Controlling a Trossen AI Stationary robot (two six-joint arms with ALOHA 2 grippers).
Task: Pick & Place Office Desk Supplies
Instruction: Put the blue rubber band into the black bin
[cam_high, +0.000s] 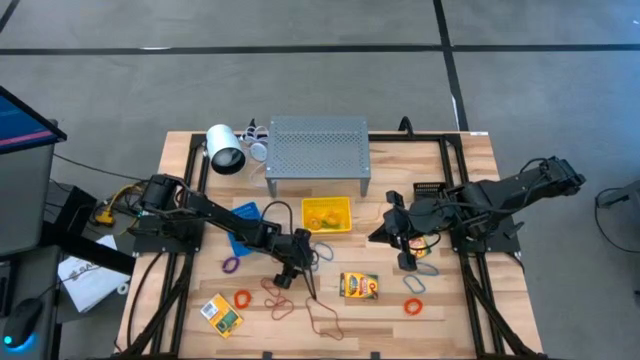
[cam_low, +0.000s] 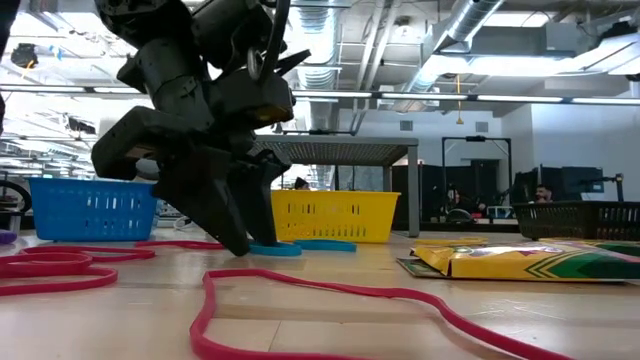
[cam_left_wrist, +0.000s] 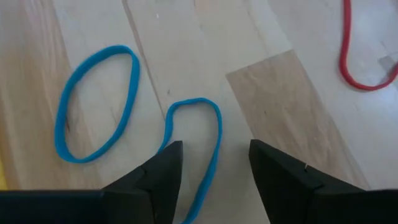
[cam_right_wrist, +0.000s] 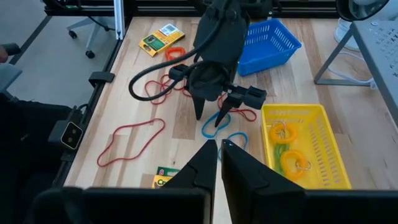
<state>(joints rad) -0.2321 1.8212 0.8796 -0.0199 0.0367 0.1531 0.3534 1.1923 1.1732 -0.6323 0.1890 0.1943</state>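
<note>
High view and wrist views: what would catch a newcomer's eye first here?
The left gripper, jaws open, stands fingertips-down at mid-table over a blue rubber band, with a second blue band lying beside it. Next to them the yellow bin already holds bands, and the right gripper waits, shut, on the right side.

A grey perforated metal shelf stands at the far middle of the wooden table. Just left of it lies a white cylindrical lamp-like object with a dark open end. In front of the shelf sits a yellow bin; a blue bin lies to its left, partly hidden. A small black bin sits near the table's right side. At the far left edge stand a monitor and white papers.
</note>
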